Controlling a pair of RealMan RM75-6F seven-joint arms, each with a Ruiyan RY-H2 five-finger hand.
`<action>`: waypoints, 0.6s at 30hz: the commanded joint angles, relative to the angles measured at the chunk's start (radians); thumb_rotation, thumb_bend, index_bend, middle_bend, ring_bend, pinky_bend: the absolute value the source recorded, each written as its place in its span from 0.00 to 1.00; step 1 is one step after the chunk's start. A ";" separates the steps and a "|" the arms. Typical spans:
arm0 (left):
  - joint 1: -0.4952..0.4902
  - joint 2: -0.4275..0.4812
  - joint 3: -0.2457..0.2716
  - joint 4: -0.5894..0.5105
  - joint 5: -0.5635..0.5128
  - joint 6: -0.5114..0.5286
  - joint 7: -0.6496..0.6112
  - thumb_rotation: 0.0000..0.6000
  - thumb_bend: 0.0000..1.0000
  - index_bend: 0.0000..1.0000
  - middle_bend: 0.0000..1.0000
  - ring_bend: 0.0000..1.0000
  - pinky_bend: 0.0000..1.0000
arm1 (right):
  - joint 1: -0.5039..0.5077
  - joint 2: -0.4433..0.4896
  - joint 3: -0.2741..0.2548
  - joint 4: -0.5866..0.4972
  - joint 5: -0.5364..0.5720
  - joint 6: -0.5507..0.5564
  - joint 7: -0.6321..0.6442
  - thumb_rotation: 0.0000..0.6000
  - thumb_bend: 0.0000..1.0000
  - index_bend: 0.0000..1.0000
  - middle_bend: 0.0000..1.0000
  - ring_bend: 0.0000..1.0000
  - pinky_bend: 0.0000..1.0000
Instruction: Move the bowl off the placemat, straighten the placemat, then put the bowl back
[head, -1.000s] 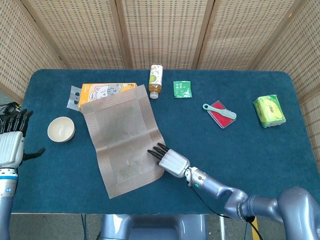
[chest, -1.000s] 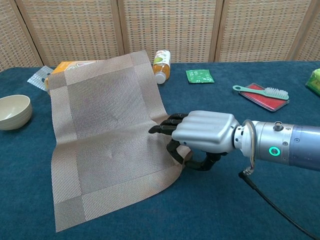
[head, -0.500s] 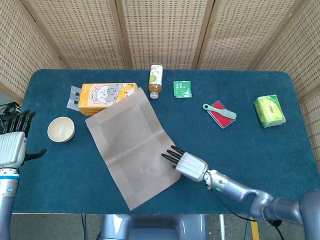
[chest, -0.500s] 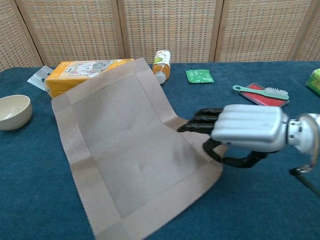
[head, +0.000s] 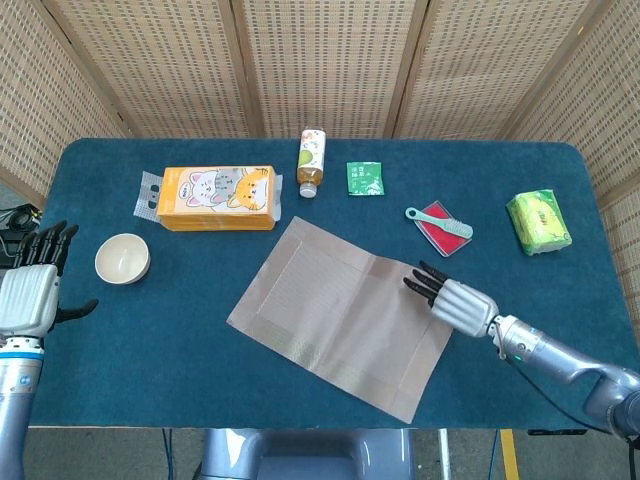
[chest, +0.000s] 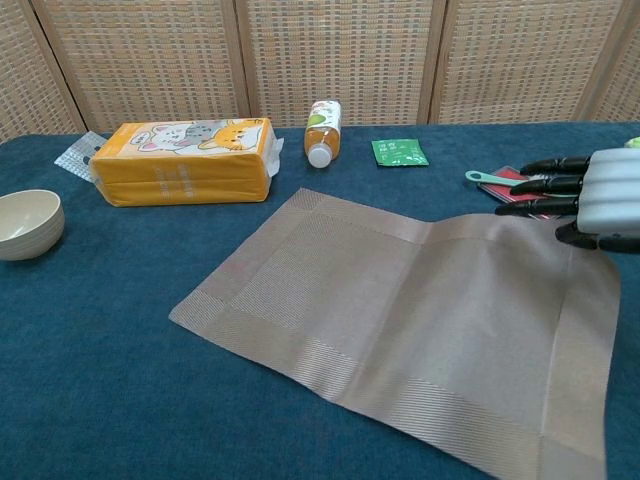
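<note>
The tan woven placemat (head: 340, 315) (chest: 420, 310) lies skewed across the middle of the blue table (head: 180, 330), its right side lifted. My right hand (head: 452, 298) (chest: 590, 200) is at its right edge, fingers stretched over the mat and thumb under, pinching the edge. Well left of the mat and apart from it, the cream bowl (head: 122, 258) (chest: 28, 222) stands upright on the cloth. At the table's left edge my left hand (head: 30, 290) hovers with its fingers spread and holds nothing. It shows only in the head view.
An orange tissue pack (head: 215, 197) (chest: 182, 160) lies behind the mat's left corner, with a blister pack (head: 148, 195) beside it. Along the back lie a bottle (head: 311, 162) (chest: 322, 132), a green packet (head: 366, 178), a brush on a red case (head: 440, 225) (chest: 530, 190) and a green pack (head: 540, 222).
My right hand has dragged the placemat rightward and turned it, so it now lies mid-table, partly lifted, and no longer covers the orange pack. The left hand and bowl stayed put.
</note>
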 joint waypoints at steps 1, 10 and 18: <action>-0.001 -0.001 0.000 0.000 -0.003 -0.001 0.002 1.00 0.00 0.00 0.00 0.00 0.00 | 0.066 -0.047 0.011 0.182 -0.071 -0.008 -0.047 1.00 0.64 0.67 0.00 0.00 0.00; -0.006 -0.001 -0.007 0.010 -0.023 -0.013 0.000 1.00 0.00 0.00 0.00 0.00 0.00 | 0.161 -0.194 0.038 0.426 -0.130 0.017 -0.080 1.00 0.10 0.23 0.00 0.00 0.00; -0.009 0.004 -0.007 0.016 -0.022 -0.025 -0.013 1.00 0.00 0.00 0.00 0.00 0.00 | 0.115 -0.235 0.163 0.485 0.015 0.098 -0.081 1.00 0.00 0.00 0.00 0.00 0.00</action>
